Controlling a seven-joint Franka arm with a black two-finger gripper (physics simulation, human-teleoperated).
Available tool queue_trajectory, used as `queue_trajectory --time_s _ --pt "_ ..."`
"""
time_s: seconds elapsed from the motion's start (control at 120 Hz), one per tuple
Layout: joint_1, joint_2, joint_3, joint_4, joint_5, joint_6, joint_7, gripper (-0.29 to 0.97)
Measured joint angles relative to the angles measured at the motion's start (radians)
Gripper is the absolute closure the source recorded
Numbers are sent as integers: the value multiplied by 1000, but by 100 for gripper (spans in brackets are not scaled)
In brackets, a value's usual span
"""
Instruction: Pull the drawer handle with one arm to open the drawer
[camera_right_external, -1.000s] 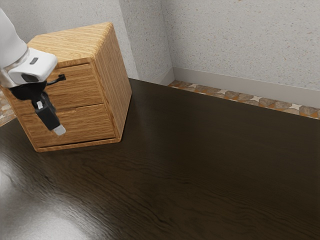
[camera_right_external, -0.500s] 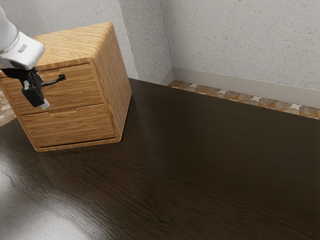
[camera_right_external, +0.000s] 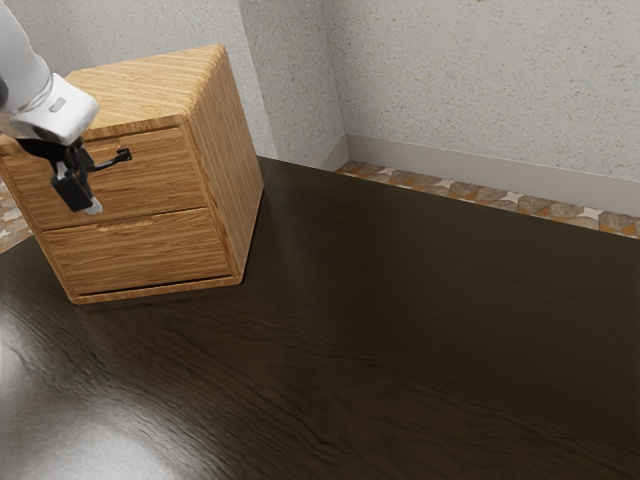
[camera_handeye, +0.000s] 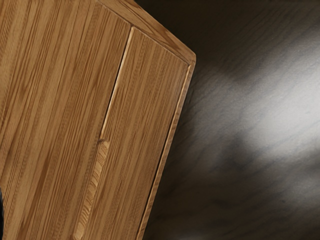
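Exterior view: wooden cabinet (camera_right_external: 215, 150) sits on the dark tabletop (camera_right_external: 400, 350) at about 10 o'clock, close to the wall corner. It has two drawers. The upper drawer (camera_right_external: 150, 190) carries a thin black handle (camera_right_external: 112, 160) standing off its front. The lower drawer (camera_right_external: 140, 250) is at 6 o'clock of it. Both fronts look flush with the cabinet face, so nothing is open yet. The pincer (camera_right_external: 82, 195) hangs right at the handle's 9 o'clock end, overlapping it. Cannot tell whether it is spread, pressed together or pinching the bar.

Wrist view: close on the cabinet front. It shows the upper drawer (camera_handeye: 50, 125), the seam, then the lower drawer (camera_handeye: 145, 130) with a pale notch in its edge, and tabletop (camera_handeye: 250, 150) beyond the cabinet's base.

Handling, as a judgement: the handle is a rigid, slim bar, not fragile and probably slick. Best hold is across the bar near its middle, so the pull runs straight out from the drawer front. The drawer should slide stiffly on its runners. The cabinet looks light enough to drag along the glossy tabletop if the pull is jerky or off-axis.
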Motion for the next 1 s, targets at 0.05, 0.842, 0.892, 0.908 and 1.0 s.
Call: queue_trajectory --time_s 0.05,0.842,0.892,0.908,1.0 --pt "-28 2 32 16 1 7 10 0" --pt "-183 21 249 96 11 33 106 0" --pt "-210 21 280 100 11 33 109 0" --pt "-218 21 290 101 11 33 110 0" --pt "-238 21 313 104 10 34 115 0"
